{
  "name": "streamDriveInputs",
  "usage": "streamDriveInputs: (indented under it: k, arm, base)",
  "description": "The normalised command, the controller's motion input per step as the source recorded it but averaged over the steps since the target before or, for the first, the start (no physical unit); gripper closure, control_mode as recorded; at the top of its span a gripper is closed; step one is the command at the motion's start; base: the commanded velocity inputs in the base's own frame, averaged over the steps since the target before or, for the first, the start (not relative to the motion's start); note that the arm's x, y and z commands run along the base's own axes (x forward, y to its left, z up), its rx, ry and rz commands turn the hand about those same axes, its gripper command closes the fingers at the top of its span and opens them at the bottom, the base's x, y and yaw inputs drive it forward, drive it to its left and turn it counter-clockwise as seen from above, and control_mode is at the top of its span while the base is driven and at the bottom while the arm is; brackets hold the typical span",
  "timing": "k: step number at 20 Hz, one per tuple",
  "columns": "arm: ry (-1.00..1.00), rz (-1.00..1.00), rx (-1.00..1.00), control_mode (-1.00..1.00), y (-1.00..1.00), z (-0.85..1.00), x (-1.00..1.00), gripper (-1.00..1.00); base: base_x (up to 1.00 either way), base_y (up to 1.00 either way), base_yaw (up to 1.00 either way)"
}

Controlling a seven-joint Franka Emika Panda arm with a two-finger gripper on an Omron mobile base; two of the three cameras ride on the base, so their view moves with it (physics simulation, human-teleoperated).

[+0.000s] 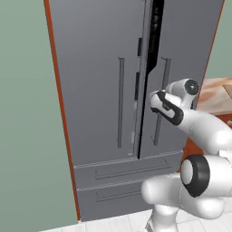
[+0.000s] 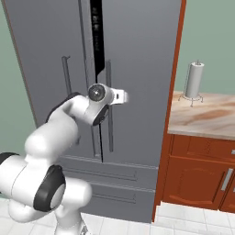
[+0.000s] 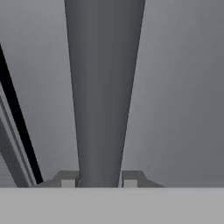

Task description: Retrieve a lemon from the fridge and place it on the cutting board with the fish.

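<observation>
Fridge (image 1: 99, 90): one, tall and dark grey, with two upper doors and two drawers below; the right-hand door stands ajar, leaving a narrow black gap between the doors.
Counter (image 2: 206, 117): one, marbled top over reddish wood cabinets, just beside the fridge's right side; its far end is cut off by the edge of both base views.
Door handles: two long vertical bars, the left door handle (image 1: 120, 102) and the right door handle (image 2: 110, 105), one near the inner edge of each door.
Drawer handles: two horizontal bars, one across each drawer front.
Paper towel holder (image 2: 194, 81): one, upright near the counter's back edge.
Gripper (image 3: 99, 178): at the right door handle, about mid-height of the door; in the hand view its two fingertips (image 3: 68, 179) sit on either side of the bar, very close to it or touching, jaws only as wide as the bar.
Grip: fingers straddle the handle; whether they press on it cannot be told.
Hidden: the fridge's inside is dark through the gap, and in the left base view the arm covers the middle part of the right door handle.
</observation>
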Motion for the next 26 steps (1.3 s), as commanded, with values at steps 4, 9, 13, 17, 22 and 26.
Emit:
streamDriveInputs:
  k: [4, 9, 13, 17, 22, 26]
  arm:
    - [0.08, 0.0, 0.01, -1.0, -0.69, 0.08, -0.98, 1.0]
    - [0.08, 0.0, 0.07, -1.0, -0.97, 0.22, -1.0, 1.0]
    - [0.16, 0.0, 0.1, -1.0, -1.0, 0.38, -1.0, 1.0]
    - [0.15, 0.0, 0.09, -1.0, -0.97, 0.32, -1.0, 1.0]
    - [0.09, -0.04, 0.01, -1.0, -0.34, 0.05, -0.77, 1.0]
    - [0.0, -0.06, -0.03, -1.0, 0.17, 0.0, -0.73, -1.0]
  base:
    - [0.0, 0.0, 0.0]
    - [0.0, 0.0, 0.0]
    - [0.0, 0.0, 0.0]
    - [0.0, 0.0, 0.0]
    - [0.0, 0.0, 0.0]
    - [0.0, 0.0, 0.0]
